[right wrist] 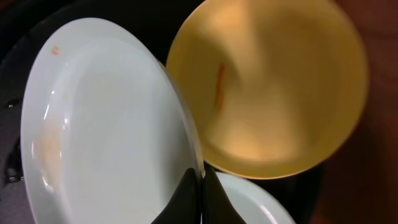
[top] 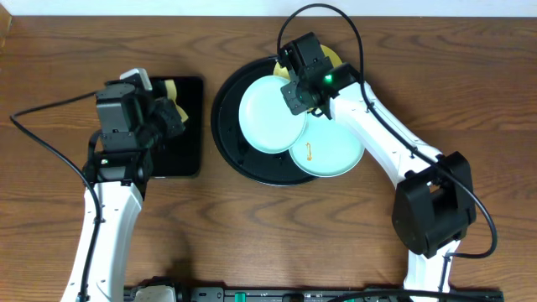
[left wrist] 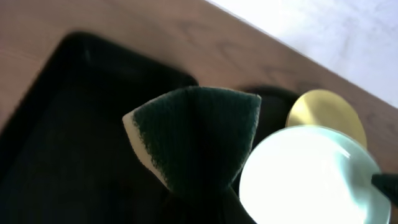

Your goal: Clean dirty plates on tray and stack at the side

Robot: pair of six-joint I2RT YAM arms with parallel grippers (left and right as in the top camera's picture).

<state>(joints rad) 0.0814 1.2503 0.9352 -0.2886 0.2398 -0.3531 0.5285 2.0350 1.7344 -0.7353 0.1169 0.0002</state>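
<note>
1. Mint plate [top: 270,115]: it is held up above the round tray [top: 225,126]. Its right edge overlaps the yellow plate [right wrist: 267,87] and the second mint plate [top: 331,155]. There are faint orange smears on its face and one spot near the rim.
2. Handling, my judgement: it is stiff, glossy and probably light. The shallow bowl gives nothing to pinch, so the thin raised rim is the only hold. A smooth rim can slip or pivot between narrow pads, so the plate should be kept low and moved slowly.
3. My right gripper [right wrist: 200,186] has its jaws clamped on that rim at the plate's right edge, directly above the other two plates. From the left wrist view the plate appears tipped up, though I cannot tell how far it clears the tray.
4. My left gripper [top: 166,117] has its jaws closed on a green-and-yellow sponge [left wrist: 196,137], which bunches as soft foam does. It hangs over the rectangular tray [top: 189,159], well to the left.
5. Risk: scrubbing pressure could lever the plate out of a one-point rim grip.
</note>
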